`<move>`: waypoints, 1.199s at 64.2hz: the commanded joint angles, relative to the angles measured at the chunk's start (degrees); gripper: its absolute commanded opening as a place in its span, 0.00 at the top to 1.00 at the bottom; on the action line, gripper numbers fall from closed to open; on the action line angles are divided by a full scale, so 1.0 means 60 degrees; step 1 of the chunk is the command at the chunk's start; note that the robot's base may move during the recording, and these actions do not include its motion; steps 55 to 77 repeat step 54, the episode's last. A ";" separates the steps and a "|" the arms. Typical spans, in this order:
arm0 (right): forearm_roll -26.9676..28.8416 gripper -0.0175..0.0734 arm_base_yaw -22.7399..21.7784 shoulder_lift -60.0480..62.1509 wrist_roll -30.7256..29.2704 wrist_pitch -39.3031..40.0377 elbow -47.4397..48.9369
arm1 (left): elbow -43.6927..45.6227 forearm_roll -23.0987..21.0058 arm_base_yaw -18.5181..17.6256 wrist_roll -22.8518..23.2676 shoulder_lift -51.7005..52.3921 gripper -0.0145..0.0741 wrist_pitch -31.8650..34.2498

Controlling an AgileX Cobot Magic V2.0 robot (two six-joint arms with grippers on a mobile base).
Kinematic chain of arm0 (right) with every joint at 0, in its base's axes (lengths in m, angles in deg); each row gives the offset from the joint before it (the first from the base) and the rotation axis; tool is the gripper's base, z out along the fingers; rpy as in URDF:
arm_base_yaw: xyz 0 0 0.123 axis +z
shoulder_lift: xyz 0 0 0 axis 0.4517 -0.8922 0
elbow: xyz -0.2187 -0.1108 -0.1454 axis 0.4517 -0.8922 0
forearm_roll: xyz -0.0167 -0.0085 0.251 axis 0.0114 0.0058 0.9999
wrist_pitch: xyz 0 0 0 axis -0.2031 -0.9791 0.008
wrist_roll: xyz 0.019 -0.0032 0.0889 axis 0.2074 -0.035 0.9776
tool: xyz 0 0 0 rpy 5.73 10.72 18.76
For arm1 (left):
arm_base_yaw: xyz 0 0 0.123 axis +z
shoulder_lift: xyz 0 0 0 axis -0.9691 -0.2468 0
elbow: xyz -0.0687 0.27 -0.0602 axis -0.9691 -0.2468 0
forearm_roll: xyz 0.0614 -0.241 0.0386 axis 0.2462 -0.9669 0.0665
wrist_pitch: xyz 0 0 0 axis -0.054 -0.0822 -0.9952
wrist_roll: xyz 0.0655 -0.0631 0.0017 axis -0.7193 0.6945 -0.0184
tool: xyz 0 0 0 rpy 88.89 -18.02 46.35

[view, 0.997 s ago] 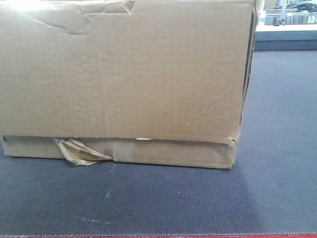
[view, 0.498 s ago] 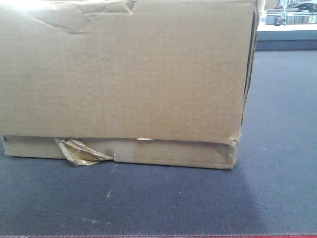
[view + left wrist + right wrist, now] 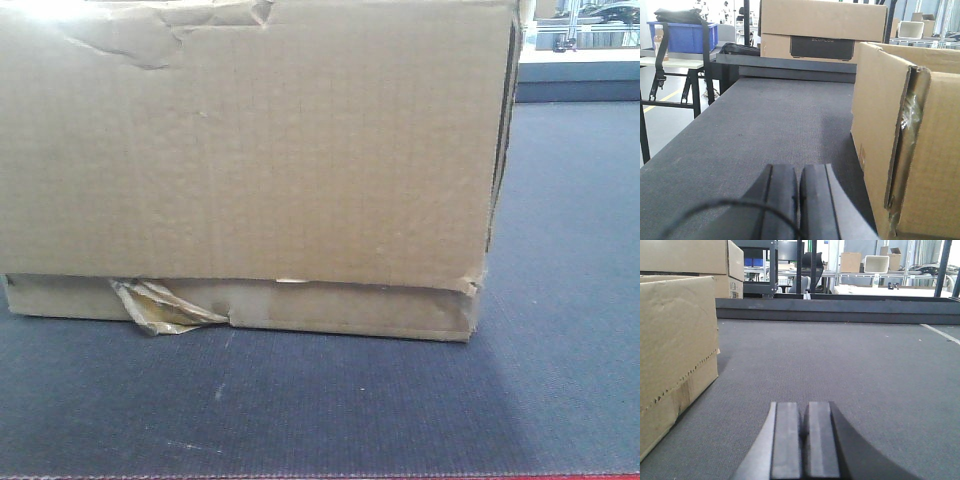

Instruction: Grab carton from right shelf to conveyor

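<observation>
On my left wrist feed I am seeing the left gripper (image 3: 798, 200) hovering low over the conveyor (image 3: 770, 130), its two dark pads pressed together with nothing between them. Beyond it to the left, a blue bin (image 3: 682, 36) is sitting on a side table off the belt. Farther back, a second cardboard box with a black label (image 3: 822, 29) is standing behind the belt's far edge.

Moving to the middle, the carton (image 3: 250, 150) is resting flat on the conveyor and filling most of my front view. I am looking at one broad side face; its long axis is running left to right across that view, with the face turned squarely toward the camera. The bottom flap is sitting slightly back from the wall above it, and a ragged twist of tape (image 3: 160, 308) is sticking out at the lower left. The upper left of the face is dented, the lower right corner crushed.

On the right wrist feed, the right gripper (image 3: 804, 440) is likewise hanging just above the belt with its pads closed together, holding nothing. The carton's end wall is standing to its left, apart from the pads.
</observation>
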 commanded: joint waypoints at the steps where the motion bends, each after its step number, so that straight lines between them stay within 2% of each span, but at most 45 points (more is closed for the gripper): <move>1: -0.0022 0.89 -0.0032 0.0042 -0.0083 0.0185 0.0010 | 0.0014 -0.0045 0.0030 -0.0043 0.0050 0.82 0.0195; 77: -0.0022 0.89 -0.0032 0.0042 -0.0083 0.0185 0.0010 | 0.0014 -0.0045 0.0030 -0.0043 0.0050 0.82 0.0195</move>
